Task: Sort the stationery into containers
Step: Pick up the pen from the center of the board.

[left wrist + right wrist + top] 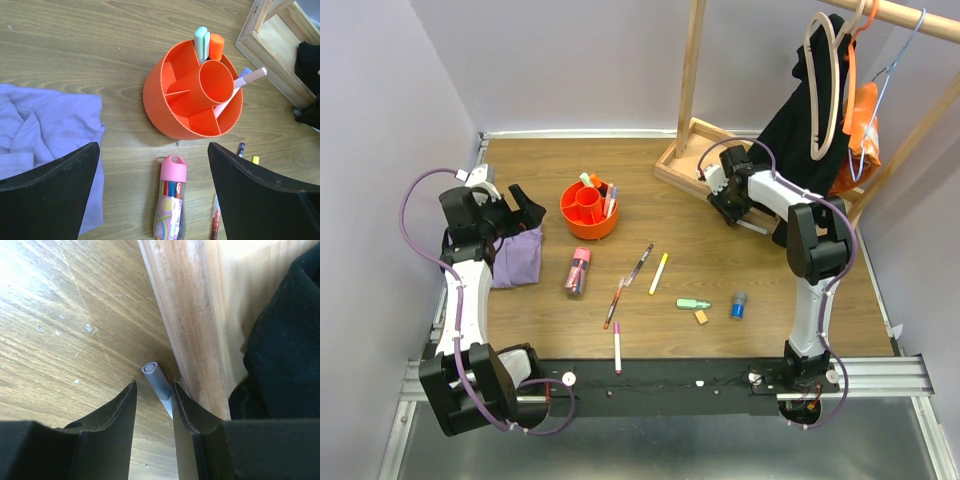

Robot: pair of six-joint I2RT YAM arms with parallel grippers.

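Observation:
The orange tub stands left of the table's middle; in the left wrist view it holds a mint highlighter, an orange one and a pink pen. My left gripper is open wide, high above the right edge of the purple cloth. My right gripper is at the wooden rack base. Its jaws stand narrowly open on either side of a grey pen lying against the base. Several pens, a green highlighter, a tan eraser and a blue cylinder lie loose.
A folded purple cloth lies under my left arm, also in the left wrist view. The wooden rack at the back right carries hangers and black clothing. Walls close in the table on three sides.

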